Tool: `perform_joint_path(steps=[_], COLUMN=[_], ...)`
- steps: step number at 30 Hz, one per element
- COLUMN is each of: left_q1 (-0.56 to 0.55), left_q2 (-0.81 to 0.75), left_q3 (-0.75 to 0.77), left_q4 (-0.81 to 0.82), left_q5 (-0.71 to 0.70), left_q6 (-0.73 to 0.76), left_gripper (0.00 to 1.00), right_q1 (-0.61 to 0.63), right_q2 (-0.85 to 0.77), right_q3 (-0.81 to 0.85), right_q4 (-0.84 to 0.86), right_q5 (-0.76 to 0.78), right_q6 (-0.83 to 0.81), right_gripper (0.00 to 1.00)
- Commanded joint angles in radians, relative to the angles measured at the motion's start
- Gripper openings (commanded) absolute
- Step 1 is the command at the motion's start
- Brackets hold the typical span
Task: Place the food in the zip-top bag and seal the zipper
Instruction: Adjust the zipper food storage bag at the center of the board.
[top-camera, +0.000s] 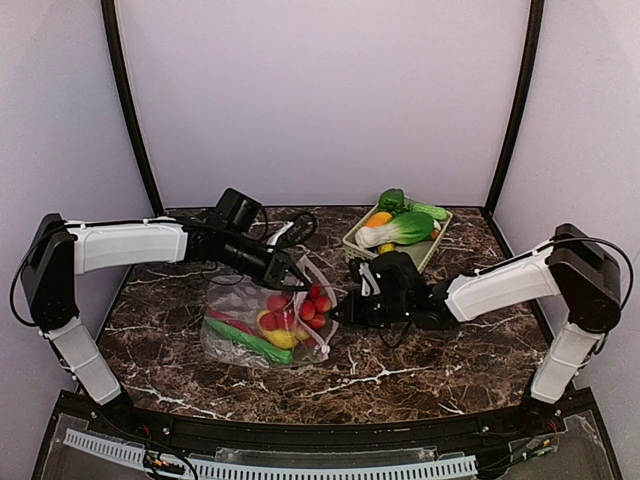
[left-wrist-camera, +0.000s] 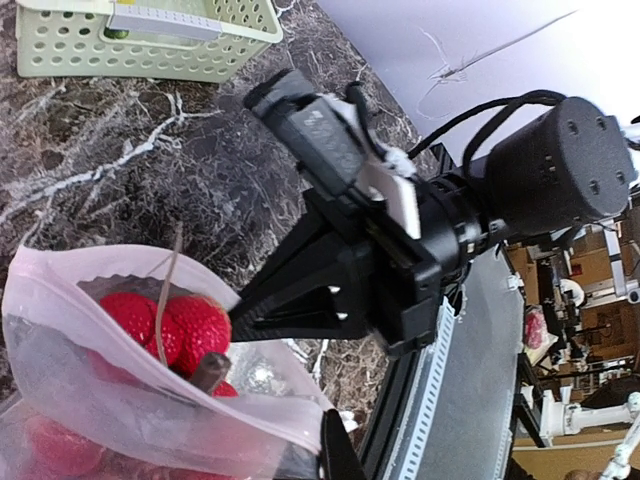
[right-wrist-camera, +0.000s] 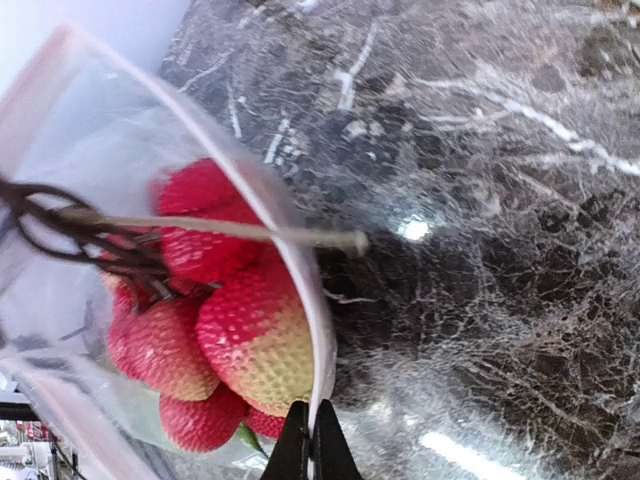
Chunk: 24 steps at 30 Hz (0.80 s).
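**Top view.** Bag (top-camera: 262, 318): clear and floppy, lying on the table (top-camera: 430, 360) left of centre. Contents: lychees (top-camera: 300, 305), corn (top-camera: 281, 339), cucumber (top-camera: 250, 341), chili (top-camera: 228, 322). Basket (top-camera: 428, 250) stands at 1 o'clock of the bag, holding bok choy (top-camera: 400, 230) and other pieces not yet bagged. Left fingers (top-camera: 294, 277) are at the bag's 12 o'clock edge, right fingers (top-camera: 340, 312) at its 3 o'clock edge.

**Left wrist view.** Zipper (left-wrist-camera: 80, 265): pale pink strip arching over the lychees, mouth gaping. The right fingers meet the rim from 3 o'clock. Of the left fingers only one dark tip shows, at 6 o'clock of the frame beside the rim. Cannot tell whether they are clamped or released.

**Right wrist view.** Right fingers are pinched tight on the zipper strip at 6 o'clock, with the lychees just inside.

**Handling (judged).** The film is likely thin, slick and limp, sagging wherever it is unsupported. The strip is probably the firmest part. Best hold is there, near both ends, drawn taut before pressing it closed. The toys look light, hard and smooth, so they may roll or slip. Grip them across the narrow width.
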Motion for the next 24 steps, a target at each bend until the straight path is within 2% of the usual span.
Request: perform_joint_path(steps=[1, 6, 11, 14, 21, 22, 24], left_q1=[0.007, 0.047, 0.083, 0.084, 0.095, 0.097, 0.099], left_q2=[-0.081, -0.174, -0.21, -0.215, -0.207, -0.208, -0.209], left_q3=[0.089, 0.18, 0.254, 0.275, 0.236, 0.23, 0.22], left_q4=[-0.166, -0.239, -0.266, -0.253, -0.205, -0.184, -0.157], left_q5=[-0.173, -0.262, -0.28, -0.259, -0.237, -0.225, -0.209], left_q6=[0.138, 0.147, 0.096, 0.064, -0.008, -0.025, -0.042], left_gripper=[0.01, 0.01, 0.01, 0.01, 0.01, 0.02, 0.14], right_q1=[0.006, 0.035, 0.037, 0.038, 0.039, 0.038, 0.039], right_q2=[-0.186, -0.315, -0.331, -0.323, -0.333, -0.331, -0.331], right_q3=[0.099, 0.265, 0.359, 0.373, 0.323, 0.319, 0.312], right_q4=[-0.068, -0.245, -0.326, -0.38, -0.369, -0.369, -0.365], right_q5=[0.007, 0.058, 0.026, 0.078, 0.1, 0.099, 0.096], right_q6=[-0.078, -0.237, -0.308, -0.328, -0.302, -0.298, -0.288], right_gripper=[0.0, 0.0, 0.0, 0.0, 0.0, 0.0, 0.0])
